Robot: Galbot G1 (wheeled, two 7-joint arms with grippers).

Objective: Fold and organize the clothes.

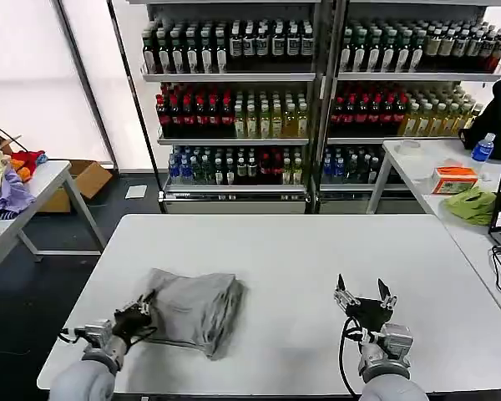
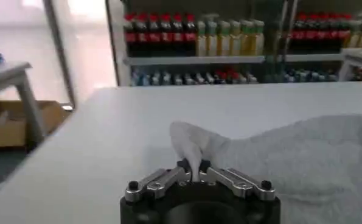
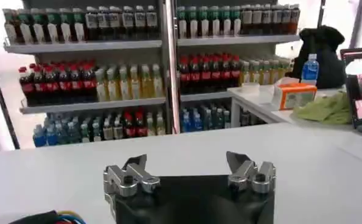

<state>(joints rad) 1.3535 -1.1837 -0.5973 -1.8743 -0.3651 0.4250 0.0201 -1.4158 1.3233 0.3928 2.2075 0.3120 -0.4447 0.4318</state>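
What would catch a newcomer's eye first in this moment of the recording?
The folded grey T-shirt lies on the near left part of the white table, and the left gripper is shut on a pinch of its edge. The right gripper hovers open over bare table on the near right. Behind the table, shelves of bottled drinks run across the back of the room.

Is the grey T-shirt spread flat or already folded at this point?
Folded, loosely. The T-shirt lies as a compact doubled bundle on the white table, no sleeves spread out. The left gripper pinches its corner; the right gripper waits open.
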